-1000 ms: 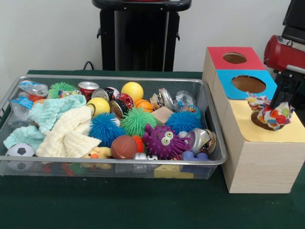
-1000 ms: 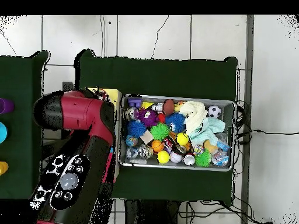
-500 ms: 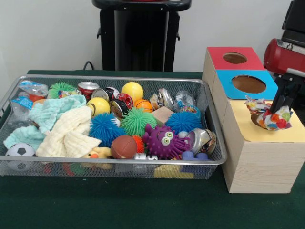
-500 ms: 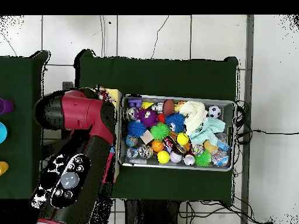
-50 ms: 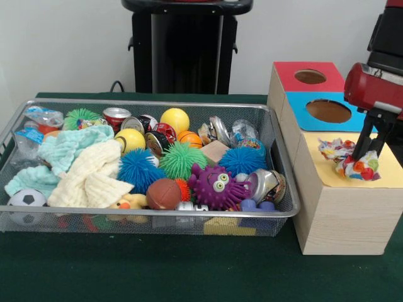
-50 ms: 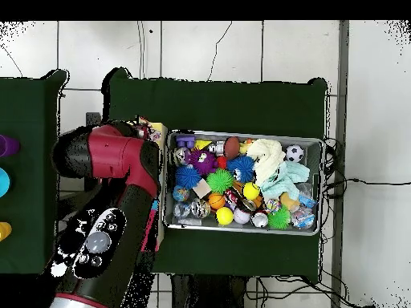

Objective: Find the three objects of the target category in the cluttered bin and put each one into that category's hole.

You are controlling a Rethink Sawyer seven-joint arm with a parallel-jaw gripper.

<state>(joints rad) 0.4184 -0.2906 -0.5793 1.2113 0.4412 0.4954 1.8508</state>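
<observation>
My gripper [image 5: 364, 153] hangs over the yellow panel [image 5: 387, 174] of the wooden box, shut on a crumpled multi-coloured cloth [image 5: 347, 157]. The cloth rests on or just above the panel and hides that panel's hole. Two more cloths lie at the left of the wire bin [image 5: 157, 214]: a pale yellow cloth [image 5: 88, 176] and a mint cloth [image 5: 68, 146]. In the overhead view the red arm [image 6: 120, 160] covers the box, and only a bit of the colourful cloth [image 6: 146, 128] and the yellow panel [image 6: 159, 131] show beside it.
The box also has a red panel hole [image 5: 310, 77] and a blue panel hole [image 5: 328, 111]. The bin holds spiky balls, a purple monster toy [image 5: 216, 186], cans, smooth balls, a soccer ball [image 5: 26, 200] and crumpled plastic bottles.
The gripper has lowered slightly and shifted with the colourful cloth. The dark hole seen under the cloth a second ago is now hidden.
</observation>
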